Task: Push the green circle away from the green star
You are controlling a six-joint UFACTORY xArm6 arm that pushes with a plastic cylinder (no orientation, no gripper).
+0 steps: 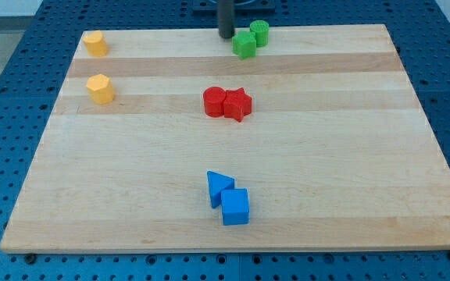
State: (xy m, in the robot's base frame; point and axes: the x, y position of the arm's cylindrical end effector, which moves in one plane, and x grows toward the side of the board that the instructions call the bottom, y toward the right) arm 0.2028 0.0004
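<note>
Green circle block (259, 32), a small green plastic cylinder, sits near the view's top edge of the pale wooden desk (326, 156), a little right of centre, touching or almost touching the green plastic star block (244, 44), which lies just to its lower left. Going from the view's left to right: two yellow plastic blocks stand at the far left, one yellow block (95, 43) at the top corner and a second yellow block (100, 88) below it, their exact shapes hard to make out. Near the middle, a red plastic cylinder (214, 101) touches a red plastic star (238, 104) on its right. Lower down, a blue plastic triangle (218, 187) touches a blue plastic cube (235, 207) at its lower right. My tip (226, 36), the lower end of the straight dark rod that serves as end effector, has no jaws to open and holds nothing; it stands at the top edge of the desk just left of the green star, very close to it, though contact cannot be confirmed. A blue perforated surface (22, 117) surrounds the desk.
</note>
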